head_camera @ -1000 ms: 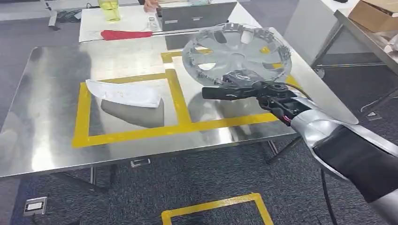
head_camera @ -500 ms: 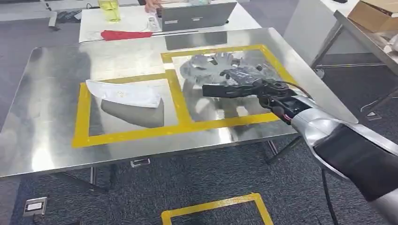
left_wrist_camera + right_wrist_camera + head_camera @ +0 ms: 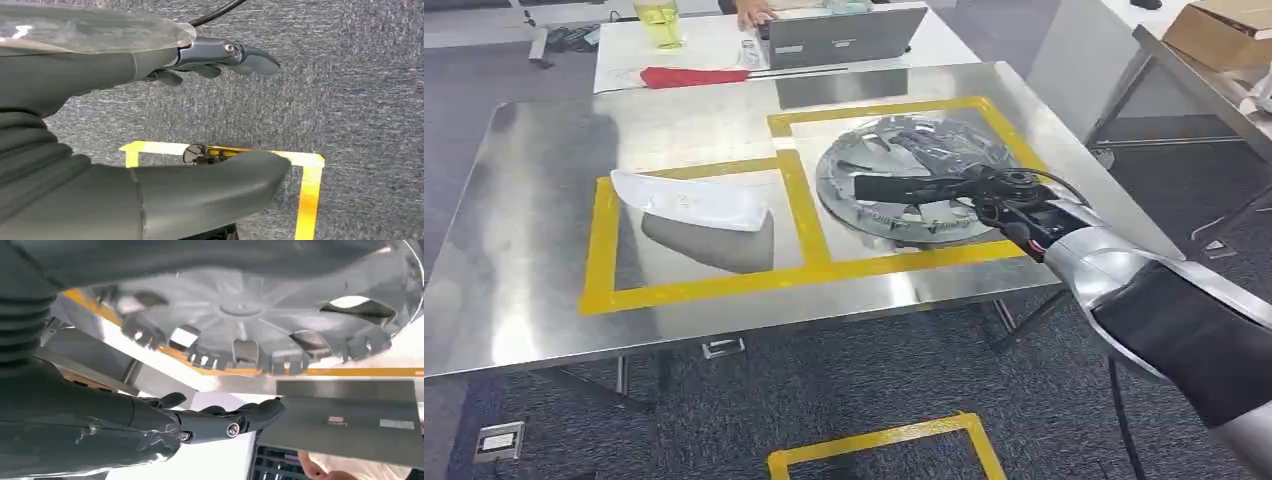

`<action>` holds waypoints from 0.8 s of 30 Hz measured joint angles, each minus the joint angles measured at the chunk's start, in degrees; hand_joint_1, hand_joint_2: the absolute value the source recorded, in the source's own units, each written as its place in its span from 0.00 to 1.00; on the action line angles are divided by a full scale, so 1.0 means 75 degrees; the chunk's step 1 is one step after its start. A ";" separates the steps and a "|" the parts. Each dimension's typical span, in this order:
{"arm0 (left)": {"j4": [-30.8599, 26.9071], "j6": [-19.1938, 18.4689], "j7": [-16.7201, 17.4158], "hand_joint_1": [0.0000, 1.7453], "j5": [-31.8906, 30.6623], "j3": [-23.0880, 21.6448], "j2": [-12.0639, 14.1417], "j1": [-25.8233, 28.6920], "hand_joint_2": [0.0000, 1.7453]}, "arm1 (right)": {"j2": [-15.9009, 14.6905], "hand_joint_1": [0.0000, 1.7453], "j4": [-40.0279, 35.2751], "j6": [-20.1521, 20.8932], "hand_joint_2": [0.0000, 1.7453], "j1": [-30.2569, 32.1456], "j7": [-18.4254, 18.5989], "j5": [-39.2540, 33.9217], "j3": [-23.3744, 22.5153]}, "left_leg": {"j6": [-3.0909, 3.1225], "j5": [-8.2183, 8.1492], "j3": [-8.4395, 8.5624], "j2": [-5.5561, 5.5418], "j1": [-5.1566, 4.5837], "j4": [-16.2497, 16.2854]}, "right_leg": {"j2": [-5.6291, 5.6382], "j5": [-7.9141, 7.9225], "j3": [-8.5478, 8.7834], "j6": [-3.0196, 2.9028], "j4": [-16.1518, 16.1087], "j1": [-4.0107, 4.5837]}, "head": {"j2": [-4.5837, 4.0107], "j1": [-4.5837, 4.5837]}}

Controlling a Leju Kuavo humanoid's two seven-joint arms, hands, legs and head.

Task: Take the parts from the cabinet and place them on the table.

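Observation:
A silver hubcap [image 3: 879, 160] lies flat on the steel table [image 3: 534, 290], inside the right yellow-taped square. My right hand [image 3: 944, 188] hovers just over it with its fingers stretched out level and nothing in them. From the right wrist view the hubcap [image 3: 240, 310] lies past the fingers [image 3: 225, 425], apart from them. A white curved part [image 3: 689, 200] sits in the left taped square. My left hand [image 3: 215, 55] hangs over grey carpet, fingers and thumb apart, holding nothing.
Behind the steel table, a white desk carries a laptop [image 3: 839, 35], a red cloth [image 3: 689, 75] and a yellow bottle [image 3: 656, 20]; a person's hand [image 3: 749, 12] rests there. Another table with a cardboard box [image 3: 1219, 30] stands right. A yellow square [image 3: 884, 440] marks the floor.
The hubcap, held up on edge by my right hand a second ago, has tipped down and now lies flat in the right square. The hand has let go of it.

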 joint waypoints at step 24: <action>0.0000 -0.0087 0.0029 0.00 0.0105 -0.0105 0.0000 -0.0008 0.00 | 0.0000 0.00 -0.0187 -0.0434 0.00 0.0021 -0.0679 -0.0930 -0.0178 | 0.0000 0.0000 0.0023 0.0006 0.0000 0.0000 | 0.0001 0.0000 0.0015 0.0000 0.0000 0.0000 | 0.0000 0.0000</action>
